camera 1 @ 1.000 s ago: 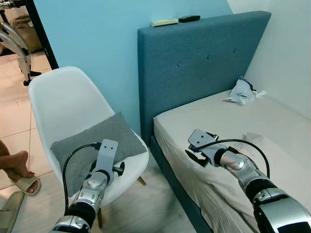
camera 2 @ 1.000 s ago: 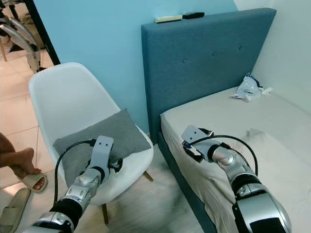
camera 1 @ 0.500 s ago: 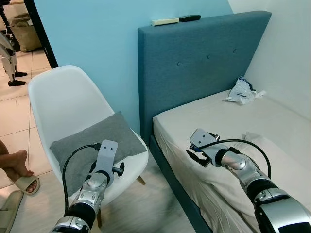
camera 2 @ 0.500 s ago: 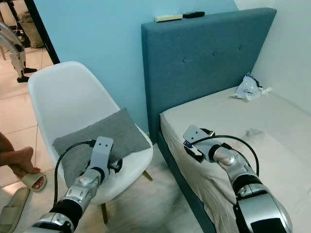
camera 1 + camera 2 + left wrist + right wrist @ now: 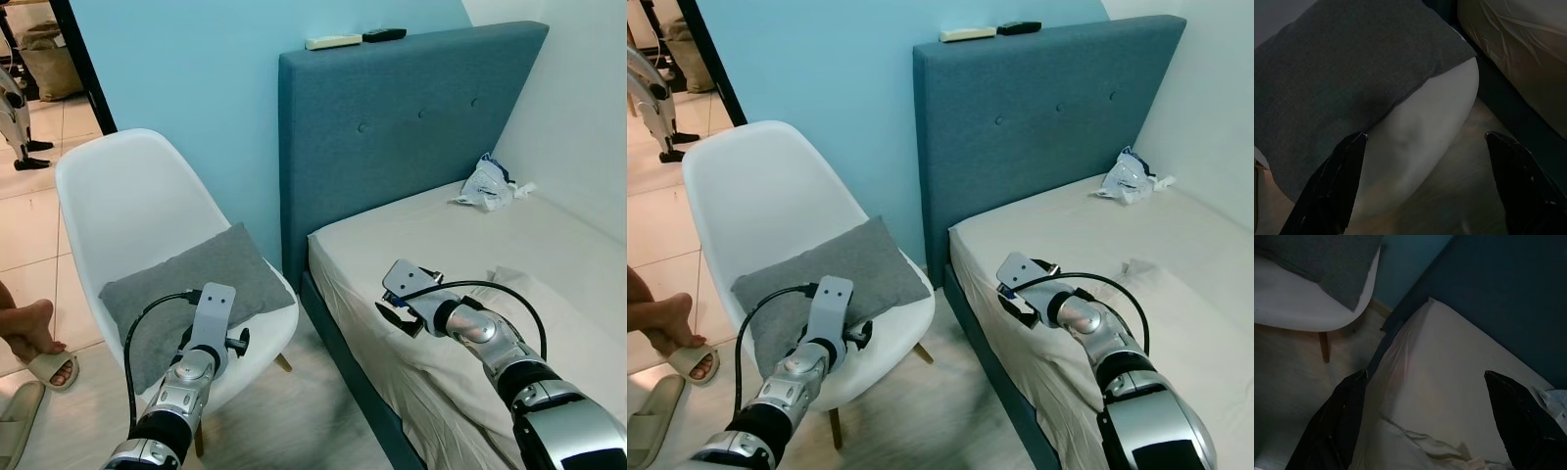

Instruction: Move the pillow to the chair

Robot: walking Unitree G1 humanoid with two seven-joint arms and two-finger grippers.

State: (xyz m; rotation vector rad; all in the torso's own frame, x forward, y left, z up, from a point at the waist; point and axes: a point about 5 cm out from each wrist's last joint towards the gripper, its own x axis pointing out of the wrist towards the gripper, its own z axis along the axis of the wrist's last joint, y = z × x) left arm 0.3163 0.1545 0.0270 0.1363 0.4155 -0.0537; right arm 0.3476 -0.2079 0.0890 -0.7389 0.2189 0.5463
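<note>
The bed (image 5: 509, 255) fills the right; the white chair (image 5: 127, 206) on the left carries the grey pillow (image 5: 186, 284) on its seat. It looks soft and light, best pinched at a corner. Left end effector (image 5: 1420, 181) and right end effector (image 5: 1425, 421) hang empty, fingers apart

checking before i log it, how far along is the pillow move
Looks done: the grey pillow lies on the seat of the white chair. In hand: nothing; the left gripper is open above the seat's front edge, and the right gripper is open over the bed. Left: only drawing the arms back.
</note>
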